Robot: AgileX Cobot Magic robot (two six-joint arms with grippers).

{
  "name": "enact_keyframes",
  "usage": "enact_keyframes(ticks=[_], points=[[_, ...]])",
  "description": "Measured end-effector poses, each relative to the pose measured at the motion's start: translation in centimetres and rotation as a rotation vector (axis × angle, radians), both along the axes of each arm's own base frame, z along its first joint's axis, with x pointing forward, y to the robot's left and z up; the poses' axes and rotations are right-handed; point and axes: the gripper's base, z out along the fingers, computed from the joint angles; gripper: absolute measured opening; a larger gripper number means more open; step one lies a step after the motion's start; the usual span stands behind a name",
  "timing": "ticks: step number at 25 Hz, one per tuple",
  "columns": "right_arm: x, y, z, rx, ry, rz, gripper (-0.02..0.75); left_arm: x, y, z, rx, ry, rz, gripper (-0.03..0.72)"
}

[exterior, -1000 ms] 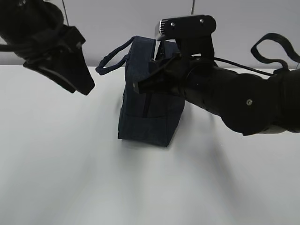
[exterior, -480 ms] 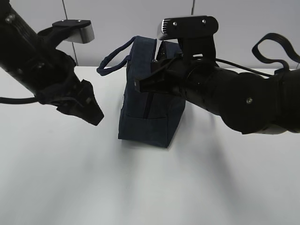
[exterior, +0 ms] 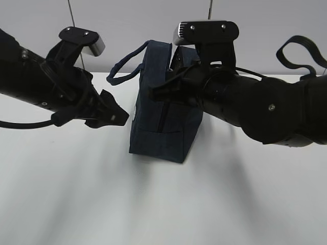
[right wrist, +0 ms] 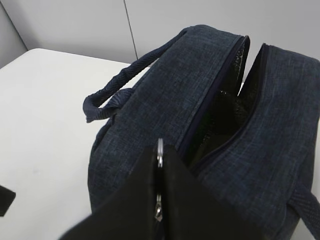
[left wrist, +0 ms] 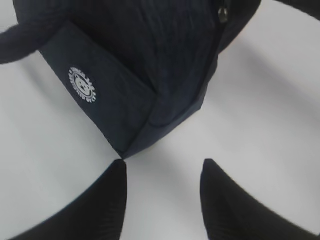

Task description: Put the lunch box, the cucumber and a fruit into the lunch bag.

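We saw lunch bag (exterior: 164, 109) upright on white worktop (exterior: 153, 204), top zipper partly open, dark lining showing. Right hand (right wrist: 160, 165) pinched tight on silver ring pull (right wrist: 160, 148) at bag's near end. Left hand (left wrist: 162, 172) hung beside bag's lower corner, fingers (left wrist: 107, 200) parted, holding nothing. White logo (left wrist: 82, 86) on bag's side; loop handle (exterior: 125, 64) off bag's top left.
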Motion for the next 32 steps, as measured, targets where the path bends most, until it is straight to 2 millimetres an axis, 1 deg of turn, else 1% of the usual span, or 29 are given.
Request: enact_keyframes(ticks=[4,9,19,26,28,29,32], points=[[0.0,0.0,0.0,0.002,0.001,-0.002,0.000,0.6,-0.8,-2.0,-0.023,0.020,0.006,0.331],[0.0,0.0,0.0,0.001,0.001,-0.001,0.000,0.5,-2.8,-4.1,-0.020,0.026,-0.033,0.323],[0.0,0.0,0.0,0.001,0.005,0.000,0.000,0.0,-5.0,-4.4,0.005,-0.085,0.004,0.322],[0.0,0.0,0.0,0.001,0.006,0.001,0.000,0.9,-4.9,-4.9,0.017,-0.134,0.100,0.321],[0.0,0.0,0.0,0.000,0.007,0.002,0.000,1.0,-5.0,-5.3,0.021,-0.127,0.104,0.301],[0.0,0.0,0.0,0.000,0.007,0.002,0.000,1.1,-5.0,-5.6,0.025,-0.120,0.102,0.278],[0.0,0.0,0.0,0.000,0.007,0.002,0.000,1.2,-5.2,-6.2,0.030,-0.100,0.099,0.175]])
